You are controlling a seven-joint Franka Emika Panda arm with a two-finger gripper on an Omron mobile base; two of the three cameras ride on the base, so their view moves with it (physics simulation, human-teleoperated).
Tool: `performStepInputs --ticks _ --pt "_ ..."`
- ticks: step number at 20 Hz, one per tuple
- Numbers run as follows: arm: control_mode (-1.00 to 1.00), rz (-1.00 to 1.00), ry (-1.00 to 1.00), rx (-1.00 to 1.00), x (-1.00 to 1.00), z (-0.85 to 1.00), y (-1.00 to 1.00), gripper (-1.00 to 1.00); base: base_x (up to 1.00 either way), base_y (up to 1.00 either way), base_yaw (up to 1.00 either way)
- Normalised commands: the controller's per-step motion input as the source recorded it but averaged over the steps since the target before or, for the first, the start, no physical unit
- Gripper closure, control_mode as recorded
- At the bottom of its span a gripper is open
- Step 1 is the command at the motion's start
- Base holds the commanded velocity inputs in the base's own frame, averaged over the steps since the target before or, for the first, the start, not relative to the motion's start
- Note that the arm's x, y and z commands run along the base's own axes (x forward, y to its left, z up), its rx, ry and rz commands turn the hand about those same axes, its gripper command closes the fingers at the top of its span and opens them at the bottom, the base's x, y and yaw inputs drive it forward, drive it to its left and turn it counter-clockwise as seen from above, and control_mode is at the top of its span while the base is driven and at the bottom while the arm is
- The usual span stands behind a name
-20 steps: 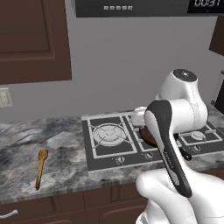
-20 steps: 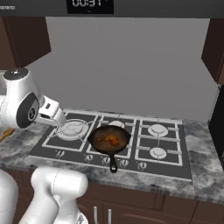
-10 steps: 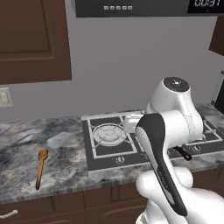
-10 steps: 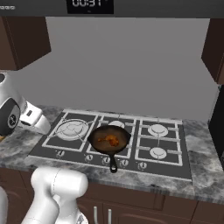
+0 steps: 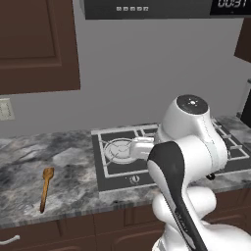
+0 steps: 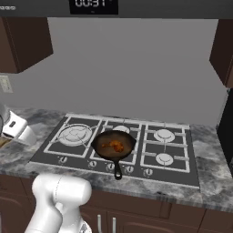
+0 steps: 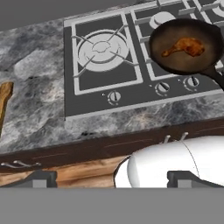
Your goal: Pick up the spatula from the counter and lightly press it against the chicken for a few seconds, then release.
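Item: spatula point(image 5: 45, 188), wooden, flat on the counter point(image 5: 73, 193), at 9 o'clock of the stove point(image 5: 117, 172) and well apart from it. Long axis, left base view: 12 to 6 o'clock, blade at 12 toward the wall, handle at 6. From your gripper point(image 7: 113, 179) it lies at about 10 o'clock, so your reach goes that way. Gripper: fingers spread wide, holding and touching nothing. Chicken point(image 7: 186, 46): in the pan point(image 7: 205, 61), 1 o'clock.
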Motion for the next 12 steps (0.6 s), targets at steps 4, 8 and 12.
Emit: performStepInputs --ticks 4,8,12 --pt "-1.0 0.0 0.0 0.01 -0.18 0.0 0.31 -1.0 0.0 0.0 0.0" --pt "-1.0 0.0 0.0 0.03 -0.07 0.0 0.28 -1.0 0.0 0.0 0.0" --pt "-1.0 0.0 -0.02 0.07 -0.01 -0.11 0.24 -1.0 0.0 0.0 0.0"
